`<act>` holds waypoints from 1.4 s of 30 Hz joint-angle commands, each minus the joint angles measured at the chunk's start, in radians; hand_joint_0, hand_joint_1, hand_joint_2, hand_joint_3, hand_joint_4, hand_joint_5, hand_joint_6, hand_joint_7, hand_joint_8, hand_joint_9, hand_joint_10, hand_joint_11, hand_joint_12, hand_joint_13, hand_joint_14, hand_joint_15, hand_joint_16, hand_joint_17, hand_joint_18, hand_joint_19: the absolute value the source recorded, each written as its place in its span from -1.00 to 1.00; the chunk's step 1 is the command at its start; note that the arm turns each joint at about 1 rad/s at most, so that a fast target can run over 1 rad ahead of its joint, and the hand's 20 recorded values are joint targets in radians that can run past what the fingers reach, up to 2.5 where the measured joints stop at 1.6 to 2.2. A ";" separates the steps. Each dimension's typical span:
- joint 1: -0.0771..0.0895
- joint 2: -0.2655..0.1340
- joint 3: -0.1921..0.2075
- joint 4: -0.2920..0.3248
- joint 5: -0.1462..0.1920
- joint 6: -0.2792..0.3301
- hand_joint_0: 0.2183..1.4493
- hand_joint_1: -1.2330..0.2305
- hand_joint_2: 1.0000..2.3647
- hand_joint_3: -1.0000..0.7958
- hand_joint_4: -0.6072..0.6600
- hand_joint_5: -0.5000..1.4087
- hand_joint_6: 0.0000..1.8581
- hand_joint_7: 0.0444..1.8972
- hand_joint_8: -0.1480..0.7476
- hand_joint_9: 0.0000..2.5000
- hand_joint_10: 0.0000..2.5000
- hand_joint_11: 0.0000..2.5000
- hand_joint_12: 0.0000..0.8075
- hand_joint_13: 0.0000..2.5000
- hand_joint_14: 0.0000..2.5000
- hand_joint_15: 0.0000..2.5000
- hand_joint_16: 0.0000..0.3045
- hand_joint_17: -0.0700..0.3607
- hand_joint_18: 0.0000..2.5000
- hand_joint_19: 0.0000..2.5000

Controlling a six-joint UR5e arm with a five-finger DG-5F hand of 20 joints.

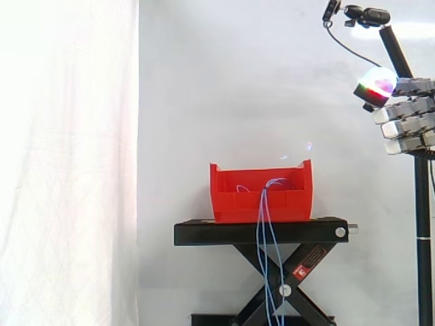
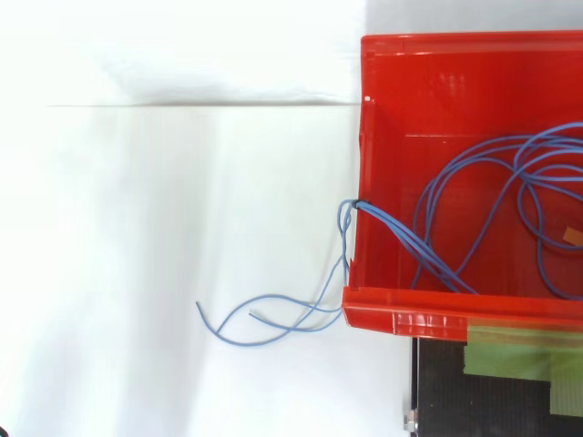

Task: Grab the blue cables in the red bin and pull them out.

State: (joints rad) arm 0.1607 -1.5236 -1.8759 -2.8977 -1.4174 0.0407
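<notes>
A robot hand (image 1: 406, 109) hangs high at the right edge of the side view, well above and to the right of a red bin (image 1: 231, 204). It holds nothing, and it is open. The bin sits on a black stand (image 1: 204, 233) before a white curtain (image 1: 68, 163).

The step in hand is judged to be the approach, with no grasp made yet. To do it well, the hand likely needs to travel across and down into the open top of the bin, aiming for where the strands bunch together rather than for a single loose loop. Closing on several strands at once should give a firmer hold, since thin cable slips easily. The pull is probably best made upward and away, clear of the bin's walls. The strands draped over the rim may drag or catch there, and a sharp tug could shift the light bin on the stand.

The blue cables (image 2: 474, 173) are thin, flexible and loosely tangled. From above, they curve in wide loops across the bin floor, mostly toward its right side. A few strands climb over the left wall (image 2: 359, 137) at one spot, and their free ends (image 2: 260, 320) trail outside. From the side, these strands hang down the front of the bin and past the stand. A strip of green tape (image 2: 519, 350) lies just outside the bin's near wall.
</notes>
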 commanded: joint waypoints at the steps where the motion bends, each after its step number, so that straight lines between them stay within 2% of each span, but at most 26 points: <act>1: -0.001 0.000 0.000 0.000 0.000 0.000 -0.35 -0.46 -1.00 -1.00 0.24 0.11 -0.99 -0.68 -0.16 -0.63 -1.00 -0.99 -0.16 -0.72 -1.00 -0.91 -0.65 -0.12 -0.83 -0.83; 6: 0.000 0.000 0.000 -0.002 0.003 0.000 -0.35 -0.45 -1.00 -1.00 0.24 0.10 -0.99 -0.69 -0.16 -0.64 -1.00 -0.99 -0.16 -0.72 -1.00 -0.91 -0.65 -0.12 -0.82 -0.83; 8: 0.000 -0.001 0.000 -0.020 0.003 -0.009 -0.35 -0.45 -1.00 -1.00 0.24 0.10 -0.99 -0.69 -0.16 -0.63 -1.00 -0.98 -0.16 -0.72 -1.00 -0.91 -0.65 -0.12 -0.82 -0.83; 10: 0.000 -0.001 0.000 -0.032 0.003 -0.029 -0.35 -0.45 -1.00 -1.00 0.24 0.09 -0.99 -0.69 -0.16 -0.63 -1.00 -0.98 -0.16 -0.72 -1.00 -0.91 -0.65 -0.12 -0.82 -0.83; 12: 0.005 -0.001 0.000 -0.037 0.003 -0.086 -0.35 -0.45 -1.00 -1.00 0.24 0.09 -0.99 -0.69 -0.16 -0.64 -1.00 -0.98 -0.16 -0.72 -1.00 -0.91 -0.65 -0.12 -0.82 -0.83; 13: 0.005 -0.001 0.000 -0.037 0.003 -0.086 -0.34 -0.45 -1.00 -1.00 0.24 0.09 -0.99 -0.69 -0.16 -0.64 -1.00 -0.98 -0.16 -0.72 -1.00 -0.91 -0.65 -0.13 -0.82 -0.83; 14: 0.006 -0.001 0.000 -0.034 0.003 -0.117 -0.34 -0.45 -1.00 -1.00 0.24 0.09 -0.99 -0.69 -0.16 -0.64 -1.00 -0.98 -0.16 -0.72 -1.00 -0.91 -0.65 -0.13 -0.82 -0.83; 15: 0.016 -0.001 0.000 -0.009 0.006 -0.256 -0.34 -0.45 -1.00 -1.00 0.24 0.09 -0.99 -0.69 -0.16 -0.64 -1.00 -0.98 -0.16 -0.72 -1.00 -0.91 -0.65 -0.13 -0.81 -0.83; 17: 0.017 -0.001 0.000 0.009 0.012 -0.325 -0.34 -0.45 -1.00 -1.00 0.24 0.09 -0.99 -0.69 -0.16 -0.64 -1.00 -0.98 -0.16 -0.71 -1.00 -0.91 -0.66 -0.13 -0.81 -0.83; 18: 0.022 -0.001 0.000 0.037 0.017 -0.411 -0.34 -0.45 -1.00 -1.00 0.24 0.09 -0.99 -0.69 -0.16 -0.64 -1.00 -0.98 -0.16 -0.71 -1.00 -0.91 -0.66 -0.13 -0.81 -0.83; 19: 0.026 -0.001 0.000 0.071 0.025 -0.528 -0.34 -0.45 -1.00 -1.00 0.23 0.09 -0.99 -0.69 -0.15 -0.64 -1.00 -0.98 -0.17 -0.71 -1.00 -0.91 -0.66 -0.13 -0.81 -0.83; 21: 0.029 -0.001 0.000 0.087 0.031 -0.597 -0.33 -0.45 -1.00 -1.00 0.24 0.09 -0.99 -0.69 -0.16 -0.64 -1.00 -0.98 -0.17 -0.71 -1.00 -0.91 -0.66 -0.13 -0.81 -0.83; 22: 0.029 -0.001 0.000 0.101 0.038 -0.666 -0.33 -0.45 -1.00 -1.00 0.24 0.09 -0.99 -0.69 -0.16 -0.64 -1.00 -0.98 -0.17 -0.71 -1.00 -0.91 -0.66 -0.13 -0.81 -0.83; 23: 0.031 -0.001 0.000 0.106 0.041 -0.693 -0.33 -0.45 -1.00 -1.00 0.24 0.09 -0.99 -0.69 -0.16 -0.64 -1.00 -0.98 -0.17 -0.71 -1.00 -0.91 -0.66 -0.13 -0.81 -0.83; 24: 0.033 -0.001 0.000 0.110 0.046 -0.746 -0.33 -0.45 -1.00 -1.00 0.24 0.09 -0.99 -0.69 -0.16 -0.64 -1.00 -0.98 -0.17 -0.71 -1.00 -0.90 -0.66 -0.13 -0.81 -0.83; 28: 0.033 0.000 0.000 0.110 0.043 -0.815 -0.33 -0.45 -1.00 -1.00 0.24 0.09 -0.99 -0.69 -0.16 -0.64 -1.00 -0.98 -0.17 -0.71 -1.00 -0.91 -0.66 -0.13 -0.80 -0.83; 34: 0.033 -0.001 0.000 0.104 0.043 -0.853 -0.32 -0.45 -1.00 -1.00 0.24 0.09 -0.99 -0.69 -0.16 -0.64 -1.00 -0.98 -0.17 -0.71 -1.00 -0.91 -0.66 -0.13 -0.80 -0.83; 37: 0.029 0.000 0.000 0.072 0.044 -0.908 -0.32 -0.45 -1.00 -1.00 0.24 0.09 -0.99 -0.69 -0.16 -0.63 -1.00 -0.98 -0.18 -0.71 -1.00 -0.91 -0.66 -0.14 -0.80 -0.82; 38: 0.034 -0.003 0.000 0.075 0.046 -1.019 -0.31 -0.45 -1.00 -1.00 0.24 0.09 -0.99 -0.69 -0.16 -0.63 -1.00 -0.98 -0.18 -0.70 -1.00 -0.91 -0.66 -0.14 -0.80 -0.82; 39: 0.036 -0.003 0.000 0.086 0.046 -1.058 -0.31 -0.45 -1.00 -1.00 0.24 0.09 -0.99 -0.69 -0.16 -0.63 -1.00 -0.97 -0.18 -0.70 -1.00 -0.91 -0.66 -0.14 -0.80 -0.82; 41: 0.042 -0.003 0.000 0.153 0.048 -1.209 -0.31 -0.45 -1.00 -1.00 0.24 0.09 -0.99 -0.69 -0.16 -0.63 -1.00 -0.97 -0.18 -0.70 -1.00 -0.90 -0.66 -0.14 -0.79 -0.82; 42: 0.042 -0.003 0.000 0.153 0.048 -1.209 -0.31 -0.45 -1.00 -1.00 0.24 0.09 -0.99 -0.69 -0.16 -0.63 -1.00 -0.98 -0.18 -0.70 -1.00 -0.90 -0.66 -0.14 -0.79 -0.82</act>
State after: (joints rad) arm 0.1974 -1.5259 -1.8760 -2.7927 -1.3712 -0.7358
